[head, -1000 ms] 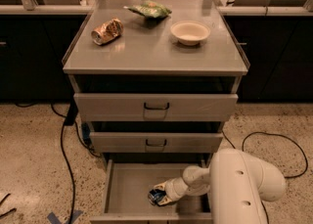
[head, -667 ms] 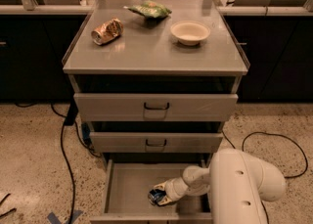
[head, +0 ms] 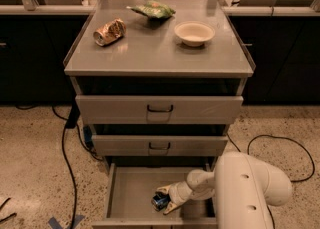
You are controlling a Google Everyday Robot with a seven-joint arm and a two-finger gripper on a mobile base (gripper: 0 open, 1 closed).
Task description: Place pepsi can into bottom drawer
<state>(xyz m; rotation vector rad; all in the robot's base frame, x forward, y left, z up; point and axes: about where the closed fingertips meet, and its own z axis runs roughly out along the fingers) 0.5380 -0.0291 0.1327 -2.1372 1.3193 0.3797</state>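
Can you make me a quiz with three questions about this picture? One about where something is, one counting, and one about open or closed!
1. Where is the blue can?
A. In the top drawer
B. In the bottom drawer
C. On the floor

2. How many things lie on the cabinet top?
A. One
B. Three
C. Five

3. The bottom drawer is:
A. Pulled open
B. Shut
C. Taken out

Answers:
1 B: the blue can is inside it, at the end effector.
2 B: a gold can, a green bag and a bowl.
3 A: its grey inside shows.
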